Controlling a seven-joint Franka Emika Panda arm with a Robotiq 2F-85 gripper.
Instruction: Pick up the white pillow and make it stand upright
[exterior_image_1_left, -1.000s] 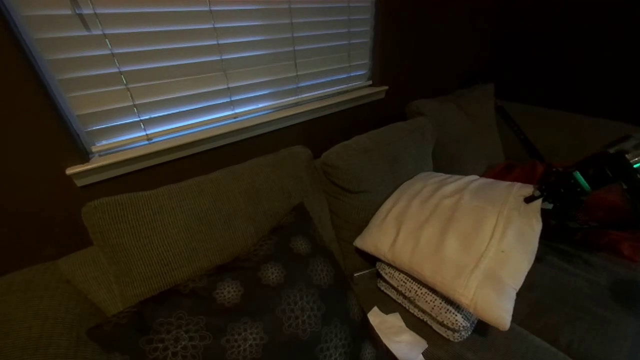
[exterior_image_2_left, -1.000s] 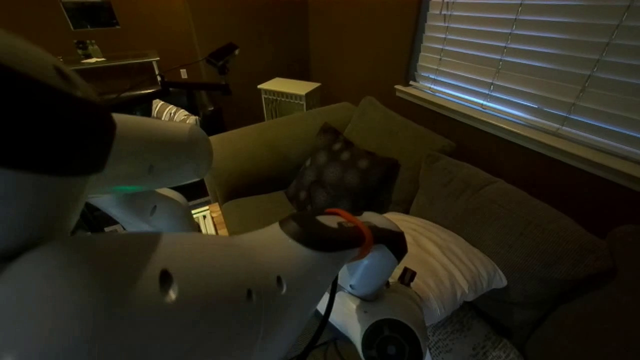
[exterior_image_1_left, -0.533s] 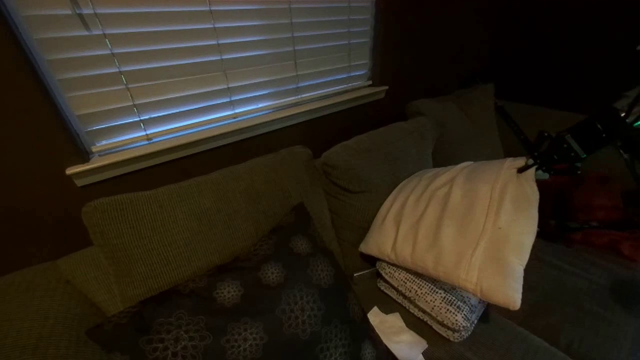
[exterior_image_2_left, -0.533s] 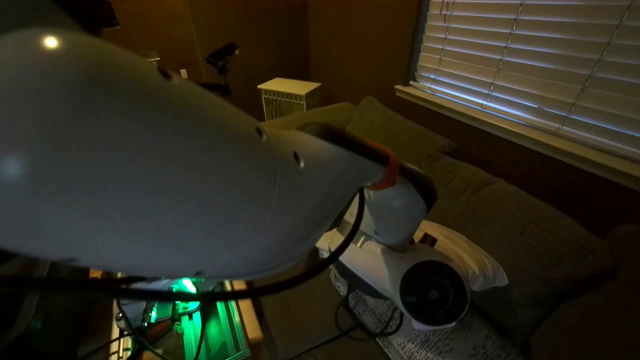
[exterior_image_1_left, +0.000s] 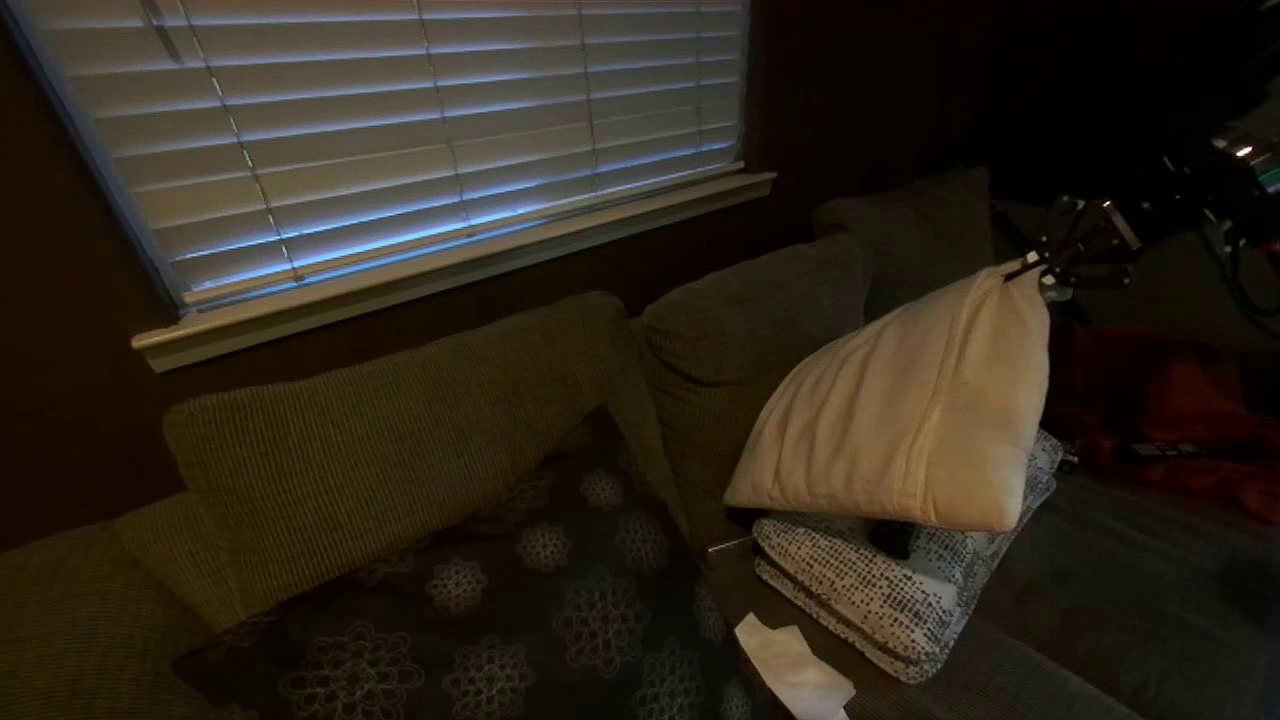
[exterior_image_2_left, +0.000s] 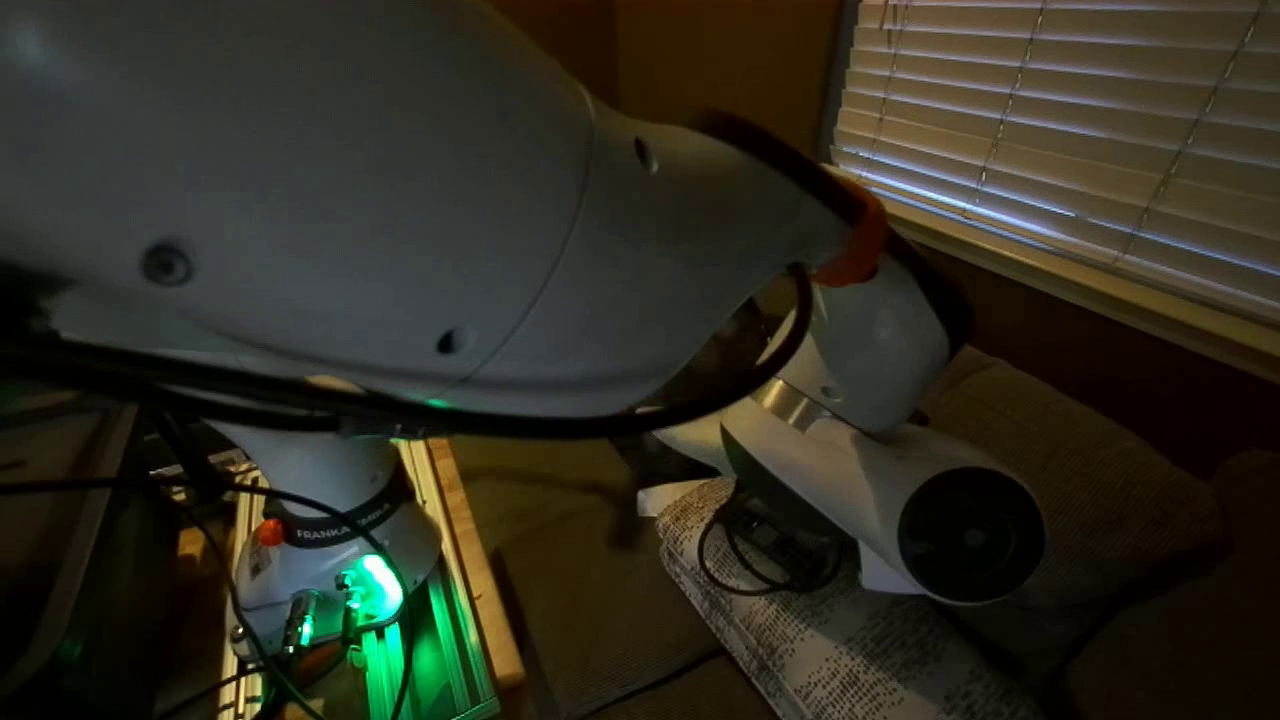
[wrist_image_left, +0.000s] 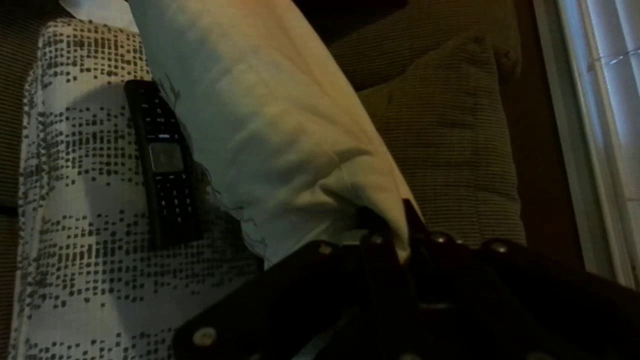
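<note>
Claw: pinching the upper end of the white pillow; fabric creased and gathered at the grip, wrist view.
Pillow attitude: tilted, highest at the claw, sloping down to a low corner near the grey-brown back cushion.
Pillow lower edge: above the speckled folded cloth; contact between the two, cannot tell.
Remote: black, lying on the speckled folded cloth, just beside the white pillow's edge in the wrist view.
White paper: just beside the speckled folded cloth.
Flowered pillow: dark, in front of the neighbouring back cushion, well apart from the claw.
Arm: white, wrist above the speckled folded cloth in an exterior view; white pillow hard to make out there.
Window blinds: slatted, bluish light between slats, in both exterior views.
</note>
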